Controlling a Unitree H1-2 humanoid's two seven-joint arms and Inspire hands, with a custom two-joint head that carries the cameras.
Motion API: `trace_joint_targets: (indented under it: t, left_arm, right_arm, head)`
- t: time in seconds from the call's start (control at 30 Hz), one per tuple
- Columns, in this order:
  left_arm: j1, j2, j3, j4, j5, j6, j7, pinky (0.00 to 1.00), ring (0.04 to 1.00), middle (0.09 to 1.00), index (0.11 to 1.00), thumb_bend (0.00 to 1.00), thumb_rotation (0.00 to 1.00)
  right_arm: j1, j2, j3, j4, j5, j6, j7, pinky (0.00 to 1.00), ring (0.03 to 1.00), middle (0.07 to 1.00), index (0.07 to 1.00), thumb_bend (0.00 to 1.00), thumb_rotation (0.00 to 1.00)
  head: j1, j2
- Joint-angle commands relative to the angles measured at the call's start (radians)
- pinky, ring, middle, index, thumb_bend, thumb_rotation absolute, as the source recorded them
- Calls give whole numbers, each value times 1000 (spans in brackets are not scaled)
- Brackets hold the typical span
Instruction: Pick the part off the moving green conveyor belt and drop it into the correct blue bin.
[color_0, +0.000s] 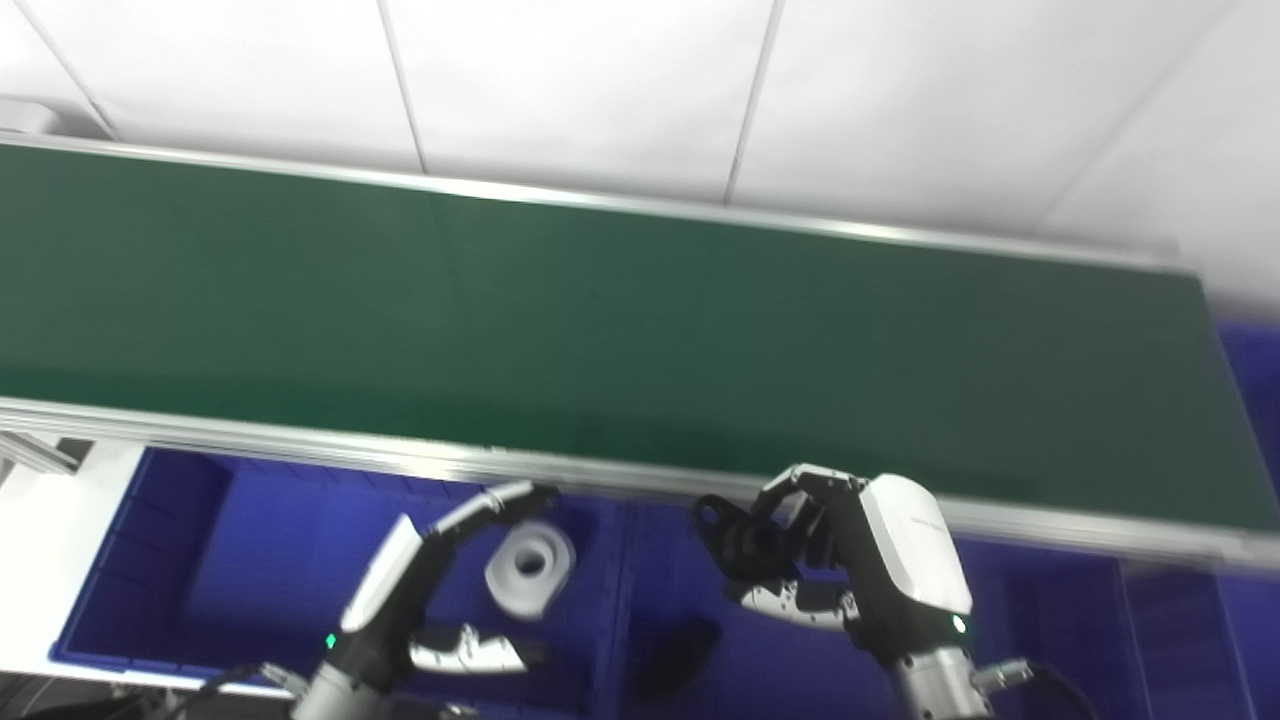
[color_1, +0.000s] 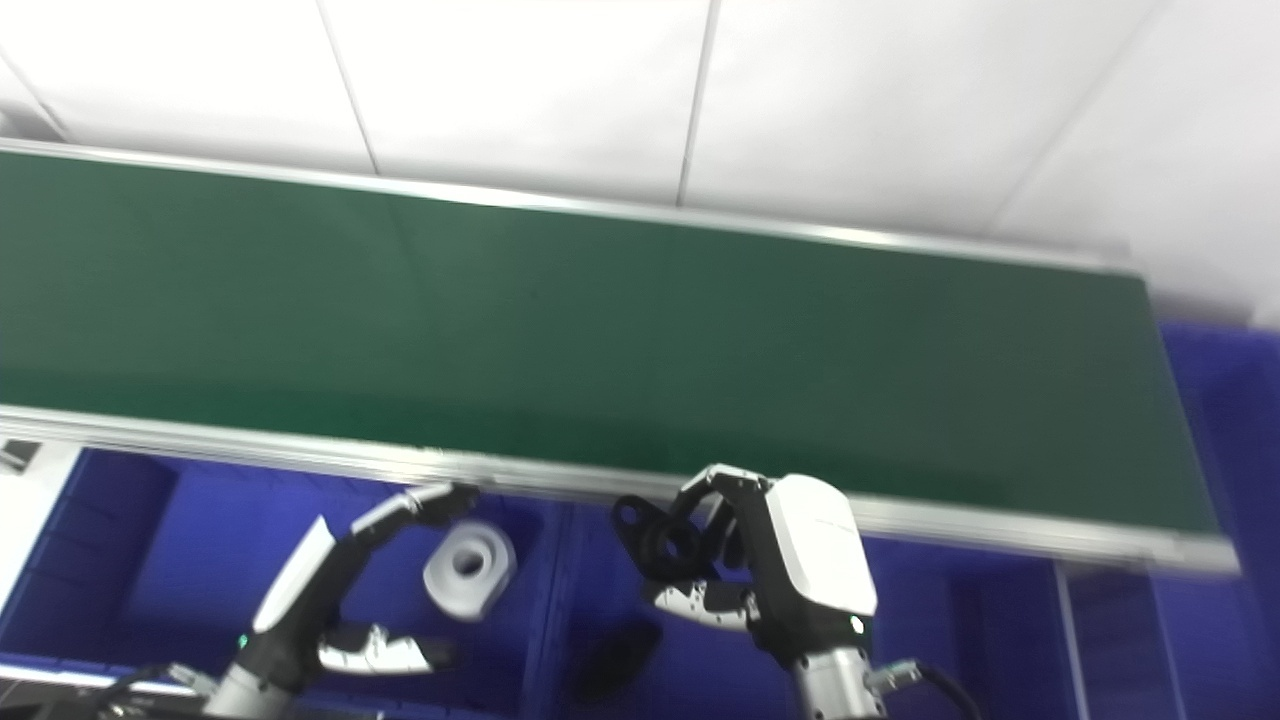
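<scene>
The green conveyor belt (color_0: 600, 330) runs across the view and carries no part. My right hand (color_0: 850, 560) is shut on a black ring-shaped part (color_0: 735, 535) and holds it above a blue bin (color_0: 1040, 620), just in front of the belt's near rail. My left hand (color_0: 420, 590) is open over the left blue bin (color_0: 250, 560). A white cylindrical part with a hole (color_0: 530, 568) sits just past its fingertips, not gripped. I cannot tell whether it is falling or lying in the bin.
A dark part (color_0: 675, 650) lies in the bin below my right hand. A divider wall (color_0: 610, 600) separates the bins. The belt's aluminium rail (color_0: 300, 440) runs just above both hands. A white surface (color_0: 50, 540) borders the bins at the left.
</scene>
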Motion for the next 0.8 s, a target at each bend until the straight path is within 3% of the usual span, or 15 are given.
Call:
trace_joint_targets:
  t: [0.0, 0.2, 0.27, 0.37, 0.47, 0.7, 0.73, 0.77]
  left_arm:
    - [14, 9, 22, -41, 2, -30, -6, 723, 767, 789, 794, 806, 616]
    - [30, -5, 61, -68, -11, -30, -41, 705, 757, 781, 787, 817, 620]
    - [29, -4, 63, -74, -20, -31, -54, 720, 770, 788, 792, 803, 602]
    - [25, -4, 69, -80, -21, -31, -67, 721, 773, 791, 793, 794, 597]
    - [21, -8, 78, -81, -26, -31, -82, 717, 772, 792, 793, 801, 605]
    - [11, -20, 76, -68, -33, -31, -90, 703, 766, 790, 790, 797, 597]
    - [11, -21, 76, -67, -32, -31, -90, 703, 767, 790, 790, 796, 596]
    - [11, -22, 77, -66, -32, -31, -93, 704, 767, 790, 790, 795, 595]
  right_arm:
    - [12, -2, 6, 11, 7, -71, -49, 202, 263, 474, 490, 526, 0]
    - [14, -24, 12, 119, -9, -113, -116, 148, 213, 470, 489, 529, 0]
    - [10, -29, 13, 145, -15, -110, -126, 101, 161, 300, 490, 519, 89]
    - [2, -37, 20, 163, -51, -82, -114, 77, 135, 227, 490, 517, 117]
    - [-5, -42, 24, 178, -83, -63, -97, 70, 128, 212, 491, 516, 124]
    - [-38, -38, 21, 197, -145, 22, 50, 93, 153, 238, 493, 511, 134]
    - [-42, -38, 23, 195, -163, 36, 80, 165, 237, 326, 496, 506, 149]
    - [-51, -43, 31, 186, -186, 61, 151, 190, 266, 357, 496, 504, 154]
  head:
    - [-7, 6]
    - [-5, 19]
    - [-4, 21]
    - [-13, 27]
    - [-19, 25]
    - [-18, 14]
    - [-18, 13]
    - [-15, 12]
